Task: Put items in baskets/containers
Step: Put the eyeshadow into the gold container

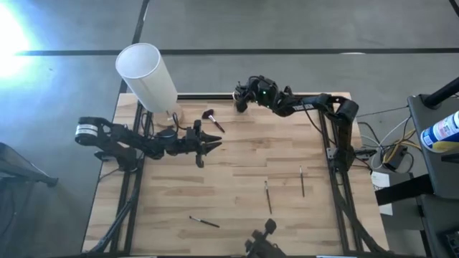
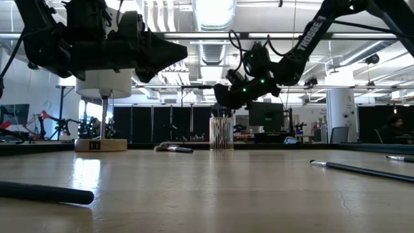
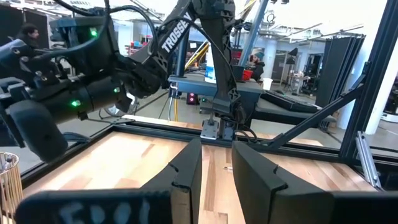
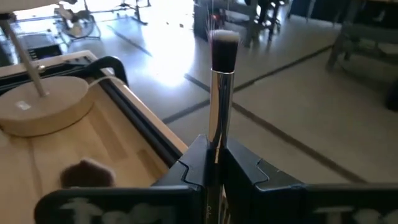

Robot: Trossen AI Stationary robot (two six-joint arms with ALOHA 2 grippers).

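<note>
Right hand (image 4: 212, 163) grips brush (image 4: 221, 81); seemingly beyond table edge (image 4: 140, 121).

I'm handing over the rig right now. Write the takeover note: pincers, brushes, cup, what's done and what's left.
Right pincer: shut on a silver-handled brush, raised at the table's far edge, over the glass cup.
Left pincer: empty, parted, hovering left of centre.
Cup: at the far edge, no brushes seen in it yet.
Loose on the table: the bushy-headed brush near the white cylinder, two brushes right of centre, one near the front edge.
Done: one brush picked up.
Left: drop the held brush in, then collect the four loose ones.
</note>
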